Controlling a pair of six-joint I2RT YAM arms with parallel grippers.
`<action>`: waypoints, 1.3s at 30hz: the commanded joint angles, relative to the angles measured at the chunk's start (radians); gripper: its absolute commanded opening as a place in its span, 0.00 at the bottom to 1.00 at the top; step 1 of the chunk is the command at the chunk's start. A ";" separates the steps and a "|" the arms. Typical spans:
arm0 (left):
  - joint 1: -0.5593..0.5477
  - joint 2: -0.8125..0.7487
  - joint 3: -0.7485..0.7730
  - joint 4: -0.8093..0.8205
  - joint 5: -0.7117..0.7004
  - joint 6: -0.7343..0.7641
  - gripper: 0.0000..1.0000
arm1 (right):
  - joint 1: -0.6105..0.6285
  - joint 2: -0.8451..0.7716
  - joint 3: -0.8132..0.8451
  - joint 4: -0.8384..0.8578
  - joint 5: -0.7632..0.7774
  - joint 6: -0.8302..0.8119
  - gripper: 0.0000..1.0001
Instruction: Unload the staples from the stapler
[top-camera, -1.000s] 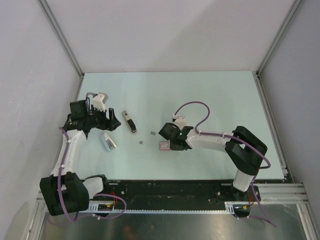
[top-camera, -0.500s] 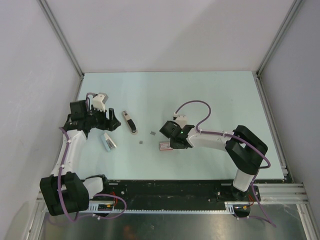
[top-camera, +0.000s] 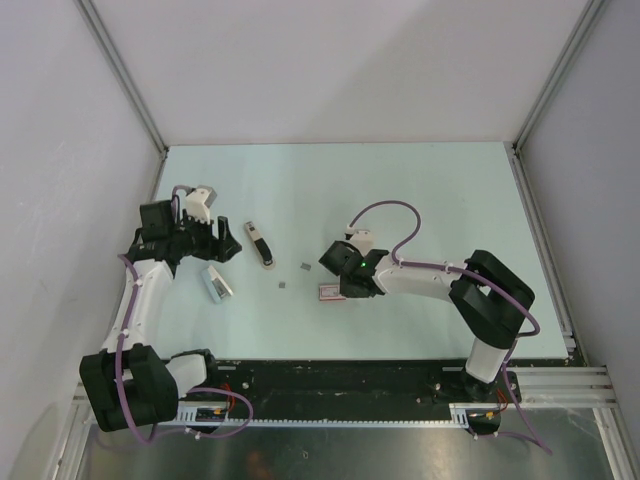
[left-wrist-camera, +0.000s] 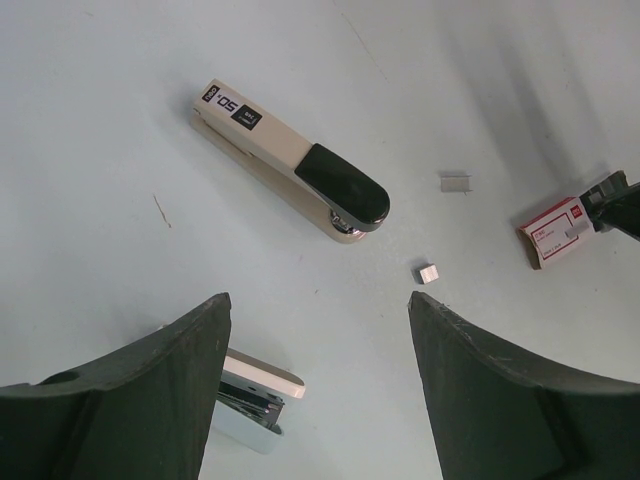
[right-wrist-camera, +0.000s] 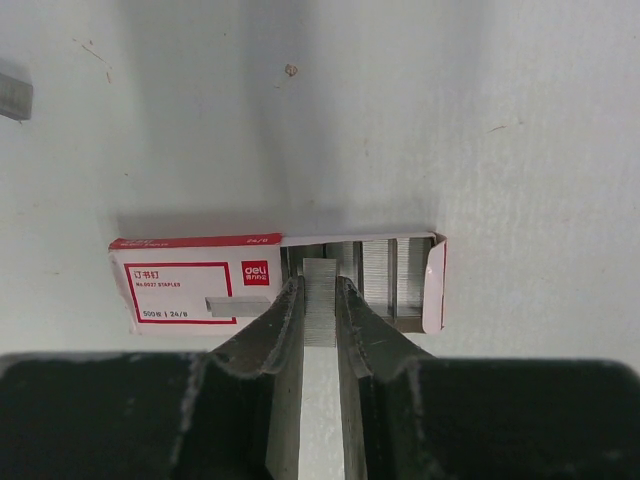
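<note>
While the top camera shows only the right gripper (top-camera: 343, 284) bent low over the staple box (top-camera: 329, 291), the right wrist view makes plain that its 2 fingers are clenched on 1 strip of staples (right-wrist-camera: 320, 325) at the mouth of the box's pulled-out tray, where more strips lie side by side. That box is the thing nearest the near edge of the table (top-camera: 430, 190). Just left of the box lies 1 small staple piece (top-camera: 284, 285), and a little beyond it, also left of the box, 1 short flat staple strip (top-camera: 305, 266), so 3 loose pieces in all, with 1 more strip lying on top of the box. Well left of the box sits 1 white and silver object (top-camera: 217, 283); the left wrist view shows it half hidden behind a finger, and what it is cannot be told. Beyond and left of the box lies the 1 stapler (left-wrist-camera: 290, 175), beige with a black cap, apart from everything else. The left gripper (left-wrist-camera: 318, 305) hangs far left of the box, its fingers spread wide with nothing between them. Right of the box and beyond it the table runs bare to the far wall.
</note>
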 joint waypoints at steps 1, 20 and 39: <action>0.007 -0.010 -0.005 0.012 0.015 0.020 0.77 | -0.004 0.013 -0.001 0.015 -0.005 -0.007 0.21; 0.006 -0.016 -0.012 0.012 0.028 0.014 0.77 | 0.031 -0.107 0.000 -0.001 0.026 -0.006 0.36; -0.064 0.057 0.028 0.018 0.032 0.043 0.72 | -0.136 -0.271 -0.111 -0.056 -0.012 -0.035 0.01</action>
